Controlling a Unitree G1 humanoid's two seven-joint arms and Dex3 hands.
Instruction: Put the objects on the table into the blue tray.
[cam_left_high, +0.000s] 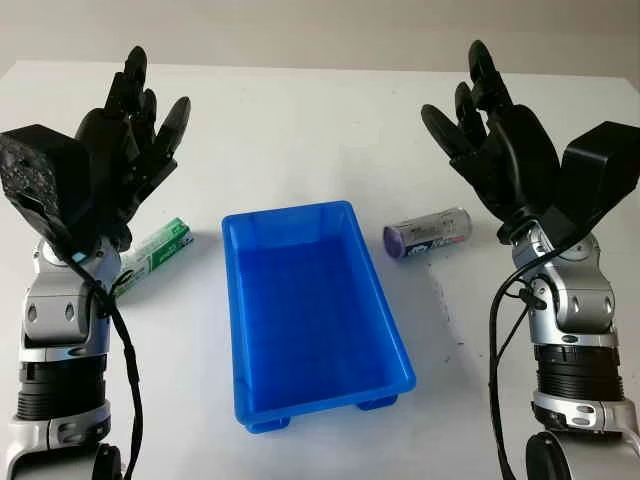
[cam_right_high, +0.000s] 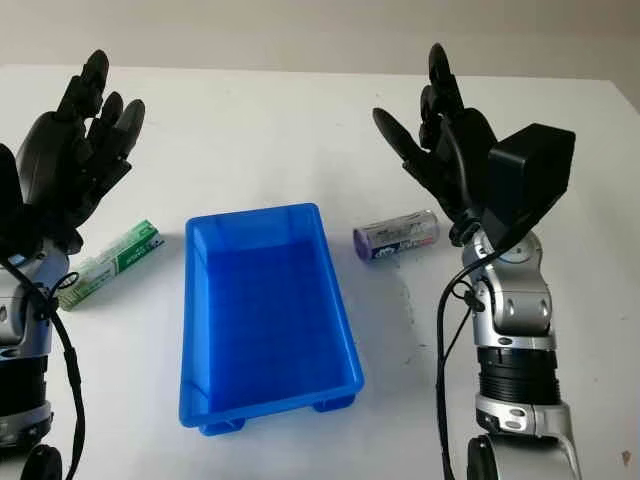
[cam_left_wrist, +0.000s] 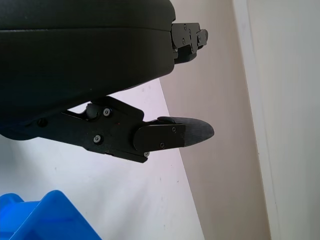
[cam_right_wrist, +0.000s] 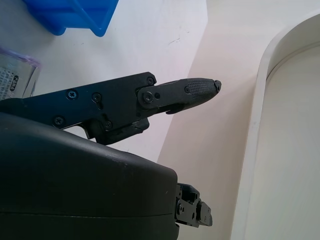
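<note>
- Blue tray (cam_left_high: 310, 320) at the middle of the white table (cam_left_high: 300, 120), long side running away from the robot, nothing inside.
- Green-and-white box (cam_left_high: 155, 253) lying just left of the tray, partly behind the left forearm.
- Purple-capped cylinder (cam_left_high: 428, 232) lying on its side just right of the tray.
- Left hand (cam_left_high: 125, 140) raised above the table's left side, fingers extended, holding nothing.
- Right hand (cam_left_high: 495, 135) raised on the right, fingers likewise extended and holding nothing.

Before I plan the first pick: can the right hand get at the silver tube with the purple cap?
Probably yes. The right hand is open, raised just beyond the silver tube, which lies alone on the table beside the blue tray. Nothing stands between them.
</note>
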